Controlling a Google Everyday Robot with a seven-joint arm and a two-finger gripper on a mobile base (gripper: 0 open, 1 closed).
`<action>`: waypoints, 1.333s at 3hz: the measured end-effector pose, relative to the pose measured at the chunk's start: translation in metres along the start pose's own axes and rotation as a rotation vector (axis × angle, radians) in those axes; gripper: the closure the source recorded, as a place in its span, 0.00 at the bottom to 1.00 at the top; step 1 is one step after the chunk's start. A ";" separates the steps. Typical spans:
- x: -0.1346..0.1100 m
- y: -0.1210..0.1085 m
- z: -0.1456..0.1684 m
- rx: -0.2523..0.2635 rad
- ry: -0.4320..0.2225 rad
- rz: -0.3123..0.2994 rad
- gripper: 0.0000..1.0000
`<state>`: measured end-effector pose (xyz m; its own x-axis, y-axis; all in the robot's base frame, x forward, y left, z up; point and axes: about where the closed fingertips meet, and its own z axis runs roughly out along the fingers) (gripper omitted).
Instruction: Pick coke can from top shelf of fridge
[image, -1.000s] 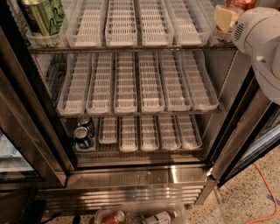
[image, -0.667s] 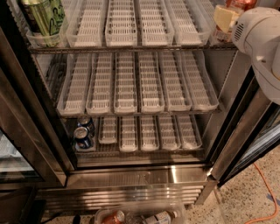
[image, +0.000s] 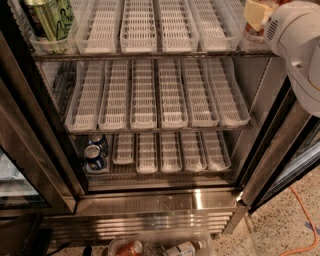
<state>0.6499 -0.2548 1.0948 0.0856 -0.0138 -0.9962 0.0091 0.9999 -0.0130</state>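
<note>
The fridge (image: 155, 202) stands open before me, with three racks of white slotted lane trays in view. The top shelf (image: 150, 54) runs along the upper edge. My white arm comes in at the upper right, and the cream-coloured gripper (image: 256, 12) sits over the rightmost lane of that shelf. A small patch of red (image: 248, 31) shows just under the gripper; most of the coke can is hidden and I cannot tell whether the gripper touches it. A tall green can (image: 49, 17) stands in the leftmost lane.
Two dark blue cans (image: 95, 150) stand at the left of the lowest rack. Dark door frames stand at the left (image: 30, 150) and right (image: 272, 165). A clear bin with bottles (image: 165, 247) lies on the floor below. An orange cable (image: 306, 220) crosses the floor at the right.
</note>
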 end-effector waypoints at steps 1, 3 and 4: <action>-0.017 0.008 0.000 -0.014 -0.036 0.008 1.00; -0.038 0.019 -0.012 -0.044 -0.075 0.025 1.00; -0.026 0.019 -0.039 -0.065 -0.013 0.002 1.00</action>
<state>0.6093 -0.2350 1.1176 0.0984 -0.0114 -0.9951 -0.0557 0.9983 -0.0170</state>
